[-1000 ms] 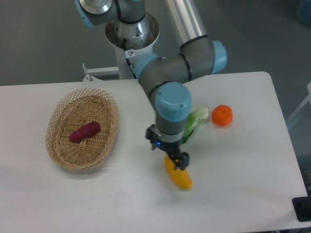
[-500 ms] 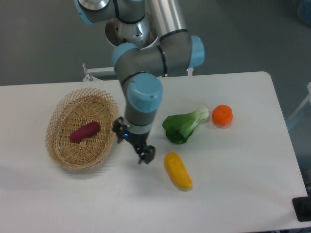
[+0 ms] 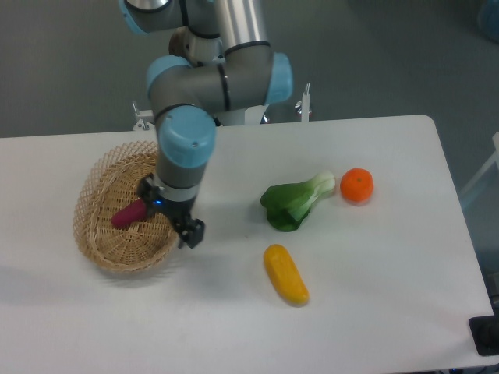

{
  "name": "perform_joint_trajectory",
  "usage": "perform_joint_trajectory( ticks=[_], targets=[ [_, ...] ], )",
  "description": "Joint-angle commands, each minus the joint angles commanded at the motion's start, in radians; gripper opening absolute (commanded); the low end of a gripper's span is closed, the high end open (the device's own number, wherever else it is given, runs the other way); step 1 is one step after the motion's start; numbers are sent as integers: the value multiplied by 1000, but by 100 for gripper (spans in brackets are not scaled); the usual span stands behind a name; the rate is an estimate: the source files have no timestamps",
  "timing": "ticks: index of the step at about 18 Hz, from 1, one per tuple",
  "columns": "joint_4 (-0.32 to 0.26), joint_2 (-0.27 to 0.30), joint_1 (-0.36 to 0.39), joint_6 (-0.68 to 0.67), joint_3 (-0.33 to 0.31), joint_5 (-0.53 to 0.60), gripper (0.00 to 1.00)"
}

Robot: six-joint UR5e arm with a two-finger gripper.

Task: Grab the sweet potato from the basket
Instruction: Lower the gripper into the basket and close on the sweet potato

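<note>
Nearest the camera lies the yellow vegetable [image 3: 286,274], alone on the white table [image 3: 390,257], well apart from anything the task concerns. Behind it to the left, the gripper [image 3: 185,231] hangs at the right-hand rim of the basket [image 3: 93,234]; both dark fingers show clearly below the wrist, spread wide apart, and nothing appears to be held. The sweet potato [image 3: 127,215] lies in the basket's bowl, tilted up to the right, its right end hidden behind the arm's wrist. The step in hand looks like the approach: the arm is arriving over the basket and the grasp is not yet made. The next move probably calls for shifting the gripper a little further left until it is centred over the sweet potato, turning the fingers across its narrow width, then lowering into the bowl without catching the woven rim. Farther back sit the green leafy vegetable [image 3: 295,202] and, beside its pale stem, the orange [image 3: 356,185], both where they were half a second ago. Since that earlier frame the arm has swung left, from the bare table between basket and yellow vegetable to the basket's edge, now covering part of the sweet potato.
</note>
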Motion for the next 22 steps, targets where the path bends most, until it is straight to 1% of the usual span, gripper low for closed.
perform_joint_trajectory(
  ticks=[3,4,8,10,12,14,18,20,22],
  targets=[
    [2,-3,-37,-29,-23,3,100],
    [3,-2,-42,-28,-44,5,100],
    [49,-18,-57,-31,-84,21,100],
    [52,-28,-71,-32,-94,57,100],
    [58,-51,-89,-41,-98,83,100],
    [61,-67,-92,-83,-98,84,100],
    [60,-80,-94,-89,-97,90,100],
    [61,-84,-94,-92,-97,101,87],
    [60,-86,-95,-100,-98,109,67]
  ],
)
